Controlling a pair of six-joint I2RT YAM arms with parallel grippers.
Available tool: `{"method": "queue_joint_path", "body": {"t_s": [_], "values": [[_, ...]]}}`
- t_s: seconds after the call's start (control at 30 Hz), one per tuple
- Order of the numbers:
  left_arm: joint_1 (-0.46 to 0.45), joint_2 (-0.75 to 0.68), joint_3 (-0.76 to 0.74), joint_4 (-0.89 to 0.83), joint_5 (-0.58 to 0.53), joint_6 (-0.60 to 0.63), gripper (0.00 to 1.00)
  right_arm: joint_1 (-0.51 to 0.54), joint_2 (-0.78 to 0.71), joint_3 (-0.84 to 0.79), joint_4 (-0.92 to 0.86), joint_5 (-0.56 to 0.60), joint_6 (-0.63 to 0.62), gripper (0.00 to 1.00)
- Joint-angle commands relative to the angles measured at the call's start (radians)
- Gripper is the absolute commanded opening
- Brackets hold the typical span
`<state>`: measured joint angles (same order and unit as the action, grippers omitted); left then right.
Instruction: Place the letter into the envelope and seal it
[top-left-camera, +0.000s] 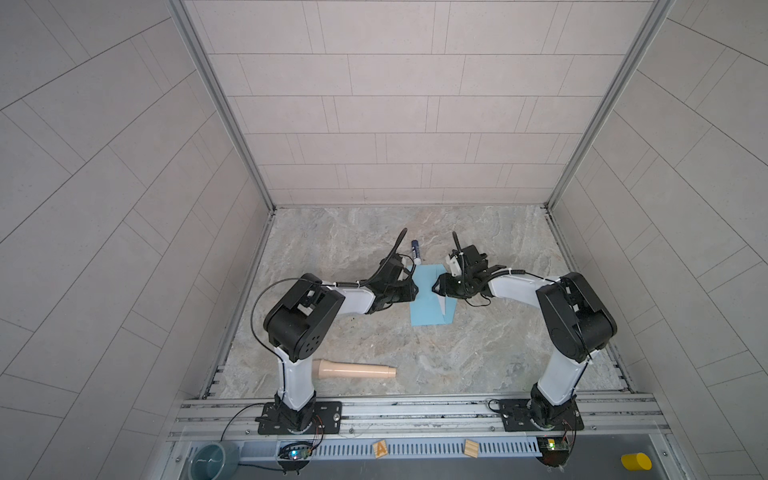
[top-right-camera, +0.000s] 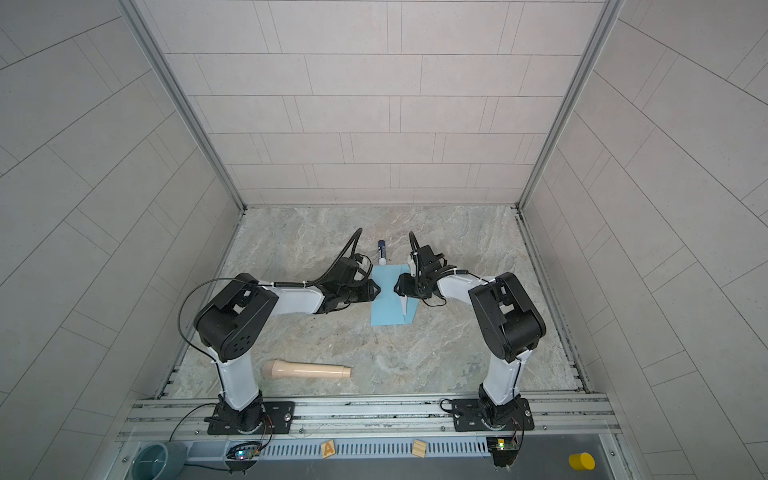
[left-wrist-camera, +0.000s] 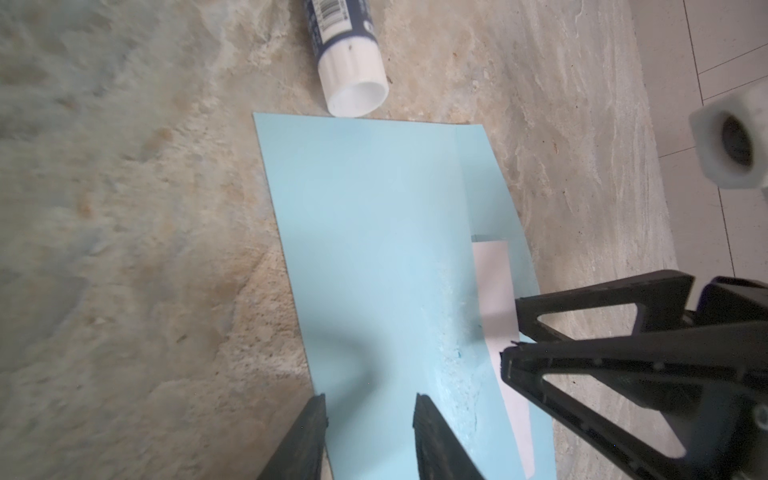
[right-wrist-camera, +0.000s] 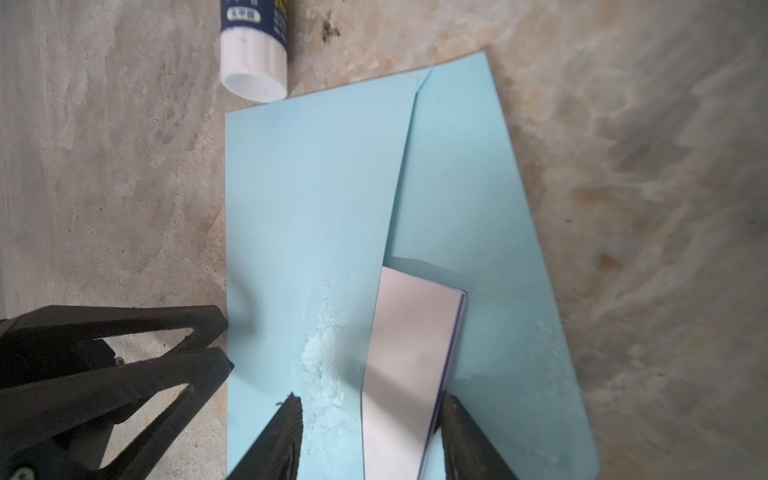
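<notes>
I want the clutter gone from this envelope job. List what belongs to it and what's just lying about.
Job: light blue envelope; white letter partly inside it; glue stick, likely for sealing.

Lying about: beige tapered cylinder; wooden A block; plain wooden block; teal bowl; yellow cylinder.

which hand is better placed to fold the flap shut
Right, probably: the right hand sits at the flap side of the envelope, astride the letter; the left hand is at the opposite closed edge.
</notes>
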<state>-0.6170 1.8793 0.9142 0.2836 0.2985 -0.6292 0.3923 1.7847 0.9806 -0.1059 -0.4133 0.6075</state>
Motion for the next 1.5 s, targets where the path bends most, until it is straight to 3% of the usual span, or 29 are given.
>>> {"method": "queue_joint_path", "body": {"t_s": [0.0, 0.6, 1.13, 1.47], "values": [[0.001, 0.03, 0.008, -0.012, 0.014, 0.0, 0.41, 0.006, 0.02, -0.007, 0.009, -0.01, 0.026, 0.53], [0.0, 0.022, -0.013, 0.014, 0.02, -0.029, 0.41, 0.04, 0.03, -0.02, 0.053, -0.024, 0.078, 0.53], [0.0, -0.098, -0.024, -0.054, -0.006, -0.003, 0.47, 0.008, -0.132, 0.033, -0.082, 0.03, 0.017, 0.56], [0.0, -0.113, -0.047, -0.076, 0.003, -0.019, 0.48, 0.021, -0.14, -0.014, -0.075, 0.012, 0.037, 0.56]]}}
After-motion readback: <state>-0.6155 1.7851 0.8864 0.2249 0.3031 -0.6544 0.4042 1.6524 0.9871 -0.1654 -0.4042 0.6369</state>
